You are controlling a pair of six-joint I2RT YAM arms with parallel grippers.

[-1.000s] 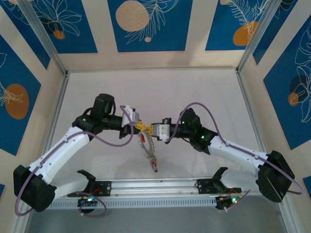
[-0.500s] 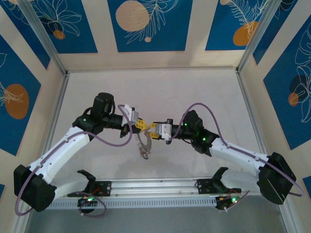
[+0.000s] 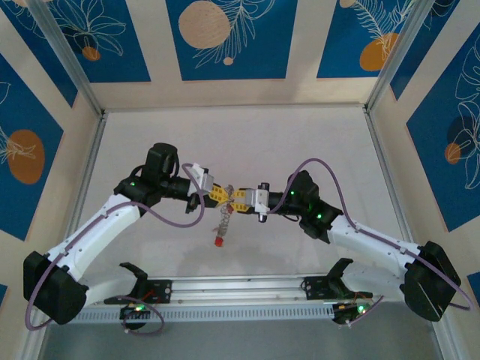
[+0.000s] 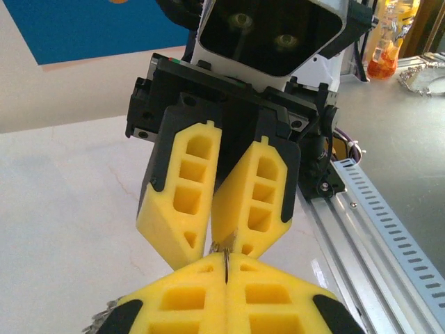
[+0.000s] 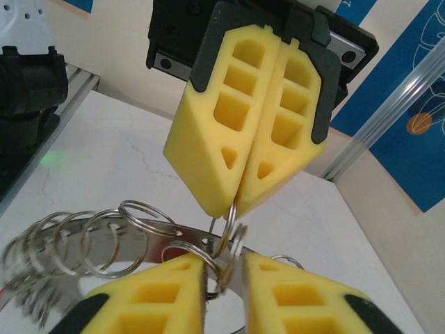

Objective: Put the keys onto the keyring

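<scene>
The two arms meet tip to tip above the middle of the white table [image 3: 300, 142]. The left gripper [image 3: 223, 196] has its yellow fingers [image 5: 215, 167] pressed flat together, pinching a thin wire loop that pokes out between their tips. The right gripper [image 3: 236, 200] faces it, almost touching. Its fingers [image 5: 156, 296] stand a narrow gap apart with small wire loops [image 5: 222, 268] bunched between them. Whether they actually squeeze those loops is hard to tell from the wrist views. The keyring [image 3: 223, 220] hangs in the air directly below the meeting point, off the table, as a grey toothed shape seen nearly edge-on. A red-headed key [image 3: 219, 242] dangles at its lower end. In the right wrist view a row of further small loops [image 5: 90, 240] runs along the ring's grey metal edge to the left of the fingers.
</scene>
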